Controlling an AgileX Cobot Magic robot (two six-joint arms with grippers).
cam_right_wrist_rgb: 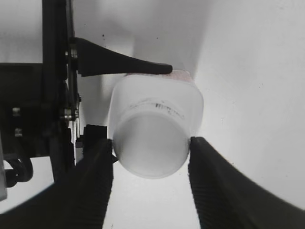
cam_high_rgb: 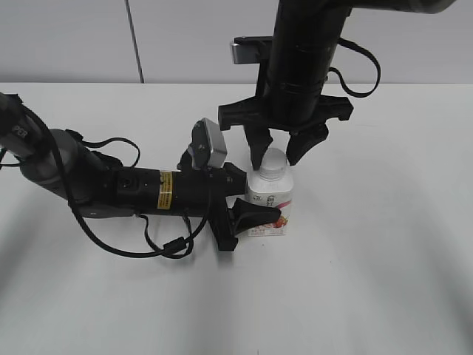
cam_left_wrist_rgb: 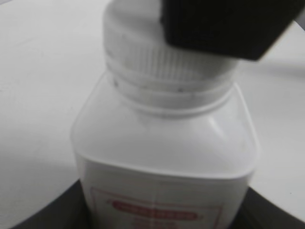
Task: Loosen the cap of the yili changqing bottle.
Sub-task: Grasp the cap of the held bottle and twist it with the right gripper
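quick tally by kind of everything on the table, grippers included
bottles: 1, the white bottle with the fruit label, standing upright
caps: 1, the white cap, on the bottle's neck
grippers: 2, the left gripper clamped on the bottle's body, the right gripper with its fingers on either side of the cap
total: 4

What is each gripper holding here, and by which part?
The left gripper clamps the bottle by its labelled body; the right gripper holds nothing yet, its fingers open on either side of the cap.
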